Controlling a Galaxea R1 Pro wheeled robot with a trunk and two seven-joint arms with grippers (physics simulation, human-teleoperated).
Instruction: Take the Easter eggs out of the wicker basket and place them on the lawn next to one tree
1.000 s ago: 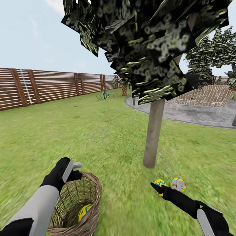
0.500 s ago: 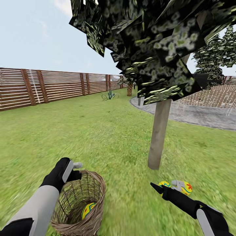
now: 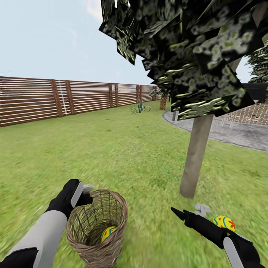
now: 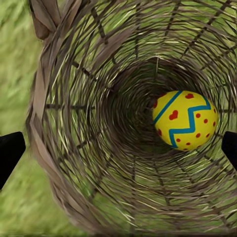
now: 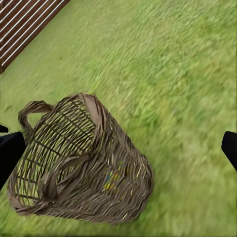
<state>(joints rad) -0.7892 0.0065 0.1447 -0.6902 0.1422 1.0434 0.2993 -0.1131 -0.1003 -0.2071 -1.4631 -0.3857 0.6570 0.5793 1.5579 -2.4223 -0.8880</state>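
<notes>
Basket stands on the lawn at lower left of the head view, tilted, mouth up. We count one egg inside it, lying at the bottom; in the left wrist view that egg is yellow with a blue zigzag band and red hearts and dots, resting against the woven wall right of centre. In the right wrist view the basket sits at lower left on the grass, handle toward the frame's left edge, with a faint yellow-blue patch showing through the weave.

A second egg lies on the grass at lower right of the head view, near the foot of the tree, partly behind the right arm. We cannot make out a third egg.

No writing or labels that we can read.

Left pincer hovers at the basket rim, fingers spread wide at both edges of the left wrist view. Right pincer is low over the grass beside the egg, fingers apart, holding nothing.

Surroundings: slat fence across the left, grey paving at right behind the trunk.
</notes>
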